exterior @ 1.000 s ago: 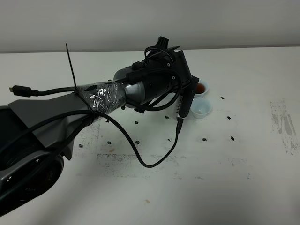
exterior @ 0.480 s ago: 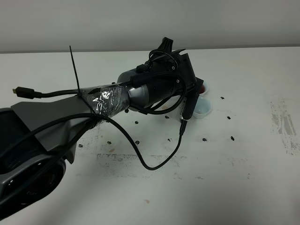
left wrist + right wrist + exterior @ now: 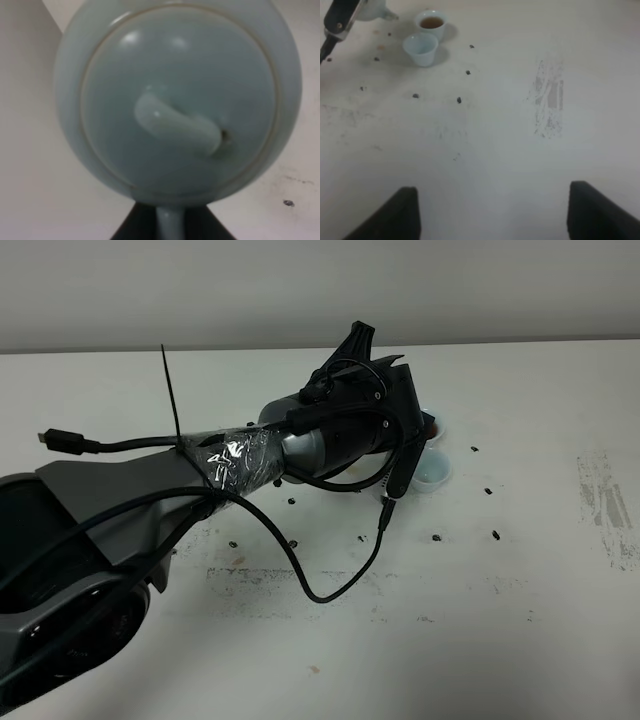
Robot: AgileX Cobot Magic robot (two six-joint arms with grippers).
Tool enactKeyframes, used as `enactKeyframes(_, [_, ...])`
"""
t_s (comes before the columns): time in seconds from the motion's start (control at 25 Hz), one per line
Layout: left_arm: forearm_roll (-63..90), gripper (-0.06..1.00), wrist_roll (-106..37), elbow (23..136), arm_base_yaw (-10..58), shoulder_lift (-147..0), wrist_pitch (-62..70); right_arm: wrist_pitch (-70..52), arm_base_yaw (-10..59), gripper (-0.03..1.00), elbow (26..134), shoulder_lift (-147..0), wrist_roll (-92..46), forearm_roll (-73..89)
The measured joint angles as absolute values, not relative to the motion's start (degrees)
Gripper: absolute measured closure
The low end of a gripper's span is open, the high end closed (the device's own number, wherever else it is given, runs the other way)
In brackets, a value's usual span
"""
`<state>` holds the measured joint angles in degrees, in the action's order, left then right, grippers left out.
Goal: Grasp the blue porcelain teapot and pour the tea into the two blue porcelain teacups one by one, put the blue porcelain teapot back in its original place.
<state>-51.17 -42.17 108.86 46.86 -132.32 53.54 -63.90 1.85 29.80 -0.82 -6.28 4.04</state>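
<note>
The left gripper (image 3: 170,215) clamps the blue porcelain teapot (image 3: 175,100) by its handle (image 3: 170,226), held just beside the two teacups (image 3: 432,472), likely so its spout (image 3: 391,16) can pour. The right gripper (image 3: 492,215) hangs wide apart, holding nothing. The far teacup (image 3: 431,22) holds brown tea; the near teacup (image 3: 420,47) looks empty.

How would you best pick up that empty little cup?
Probably from above, pinching the empty cup across its rim, fingers kept clear of the full cup close beside it: it stands upright, has no handle, and narrows toward the base.
</note>
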Motion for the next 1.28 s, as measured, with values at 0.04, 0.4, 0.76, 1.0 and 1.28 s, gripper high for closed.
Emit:
enactKeyframes(0.04, [-51.31,0.89,-42.17,108.86,46.86,-132.55,53.54,-63.90,1.85,0.38,29.80,-0.82,-6.28,4.04])
enactKeyframes(0.4, [-55.15,0.89,-42.17,108.97,47.72,-132.87,53.47,-63.90,1.85,0.38,29.80,-0.82,-6.28,4.04])
enactKeyframes(0.76, [-57.08,0.89,-42.17,108.97,48.48,-133.12,52.13,-63.90,1.85,0.38,29.80,-0.82,-6.28,4.04])
enactKeyframes(1.0, [-57.22,0.89,-42.17,108.97,48.48,-133.90,51.77,-63.90,1.85,0.38,29.80,-0.82,-6.28,4.04])
enactKeyframes(1.28, [-58.38,0.89,-42.17,108.97,48.48,-133.90,51.77,-63.90,1.85,0.38,29.80,-0.82,-6.28,4.04])
